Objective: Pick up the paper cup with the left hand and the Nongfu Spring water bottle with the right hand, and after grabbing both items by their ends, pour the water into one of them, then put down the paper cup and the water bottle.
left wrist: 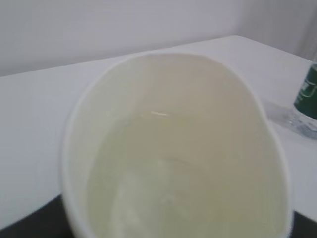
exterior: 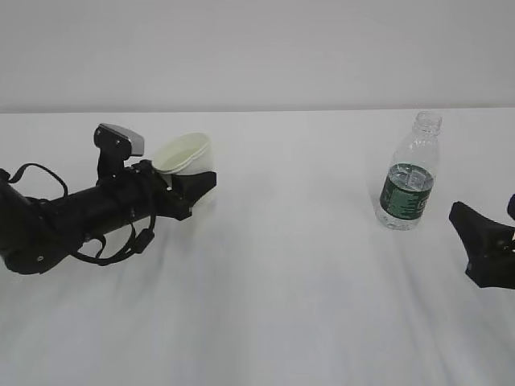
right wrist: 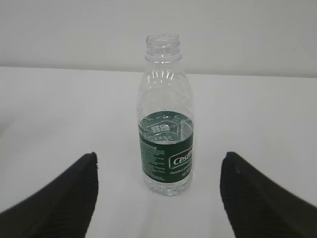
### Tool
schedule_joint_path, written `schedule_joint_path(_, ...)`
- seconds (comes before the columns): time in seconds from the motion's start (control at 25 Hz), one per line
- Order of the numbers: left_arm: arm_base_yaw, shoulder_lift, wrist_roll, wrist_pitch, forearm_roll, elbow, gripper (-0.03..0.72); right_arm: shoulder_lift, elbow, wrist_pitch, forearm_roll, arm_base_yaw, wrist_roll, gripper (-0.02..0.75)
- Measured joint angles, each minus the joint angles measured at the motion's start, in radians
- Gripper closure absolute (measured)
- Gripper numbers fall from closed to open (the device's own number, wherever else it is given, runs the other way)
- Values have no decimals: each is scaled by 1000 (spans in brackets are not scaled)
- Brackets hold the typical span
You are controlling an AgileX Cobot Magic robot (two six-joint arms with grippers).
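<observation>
While the left hand (exterior: 193,183) pinches the paper cup (exterior: 183,153), the right hand's (right wrist: 158,198) spread fingers (right wrist: 64,198) face the bottle (right wrist: 166,124) labelled "Cesti…".

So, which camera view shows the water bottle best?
The right wrist view: the water bottle stands upright and whole, centred between the open fingers. The exterior view shows it whole but smaller, at the right. The left wrist view catches only a blurred strip of its label at the right edge.

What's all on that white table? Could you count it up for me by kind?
Paper cups: 1, the paper cup, sitting in the left hand.
Plastic bottles: 1, the water bottle, standing upright with no cap.
Robot arms: 2, the left hand and the right hand, its jaws open, short of the bottle.
Total: 4
</observation>
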Motion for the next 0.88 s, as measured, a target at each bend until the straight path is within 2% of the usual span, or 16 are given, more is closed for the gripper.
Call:
schedule_joint_path(0.24,14,0,50,-4,-83,45,267,0,0,0,-6,0,0,162)
schedule_joint_path(0.88,14,0,132,1,-184,46,269,0,0,0,-12,0,9,162)
